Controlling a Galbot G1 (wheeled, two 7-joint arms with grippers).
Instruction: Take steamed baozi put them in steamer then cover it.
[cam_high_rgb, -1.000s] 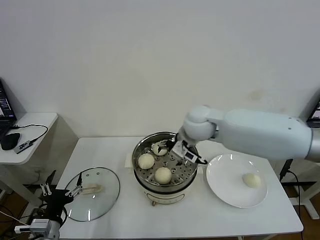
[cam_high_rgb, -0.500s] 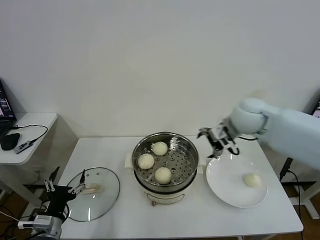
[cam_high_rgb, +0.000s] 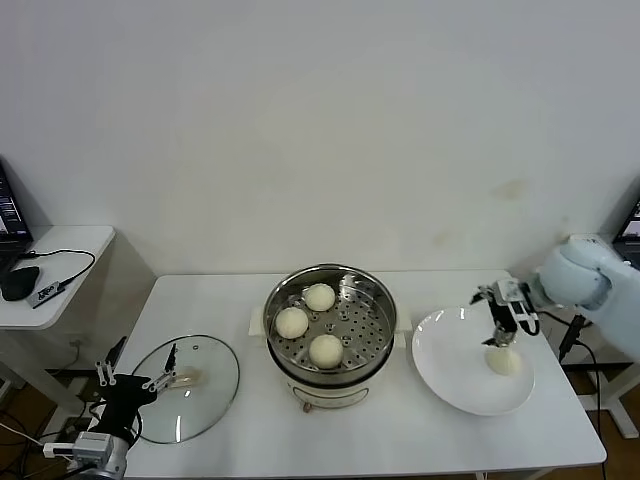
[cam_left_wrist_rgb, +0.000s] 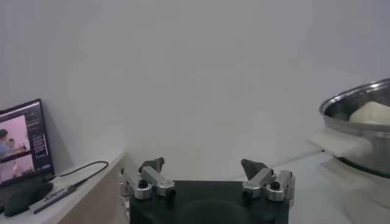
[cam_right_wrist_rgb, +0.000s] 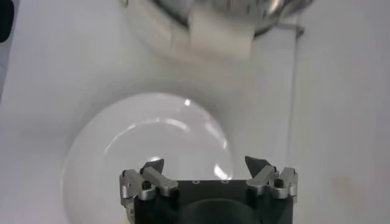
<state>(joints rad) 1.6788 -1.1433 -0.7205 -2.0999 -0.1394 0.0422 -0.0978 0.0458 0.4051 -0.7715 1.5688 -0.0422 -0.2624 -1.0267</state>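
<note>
The steel steamer stands mid-table in its cream pot base, with three baozi inside: one at the back, one on the left and one at the front. A fourth baozi lies on the white plate to the right. My right gripper hovers open well above that baozi, holding nothing. In the right wrist view it looks down on the plate, and the baozi is hidden there. My left gripper waits open at the lower left; its wrist view shows the steamer.
The round glass lid lies flat on the table's left part, right by my left gripper. A small side table with a mouse and cables stands farther left. A laptop screen shows there too.
My right arm has swung from inside the steamer, where it left the back baozi, across to the right over the plate. The left arm has barely shifted.
</note>
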